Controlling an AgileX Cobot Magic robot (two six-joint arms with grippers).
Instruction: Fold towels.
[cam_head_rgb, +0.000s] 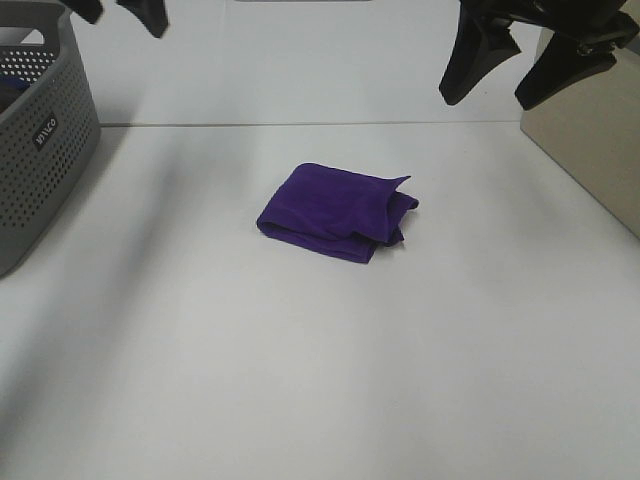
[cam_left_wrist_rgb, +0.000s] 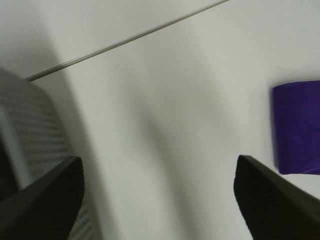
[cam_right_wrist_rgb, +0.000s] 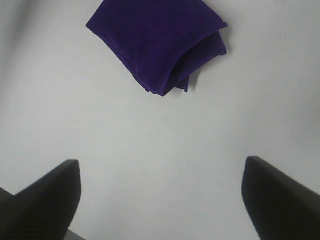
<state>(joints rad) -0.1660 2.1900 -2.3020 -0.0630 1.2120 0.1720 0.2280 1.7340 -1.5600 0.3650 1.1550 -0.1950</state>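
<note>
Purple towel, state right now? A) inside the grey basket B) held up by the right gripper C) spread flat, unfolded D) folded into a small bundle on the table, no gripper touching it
D: the purple towel lies folded on the table, both grippers raised clear and open.

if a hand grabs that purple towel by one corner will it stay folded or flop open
The purple towel would probably flop open: it looks like soft plush, and its layers gape loosely at one end in the right wrist view. It likely weighs little and will not roll or tip. Pushed across the smooth white table, it may bunch rather than slide.
</note>
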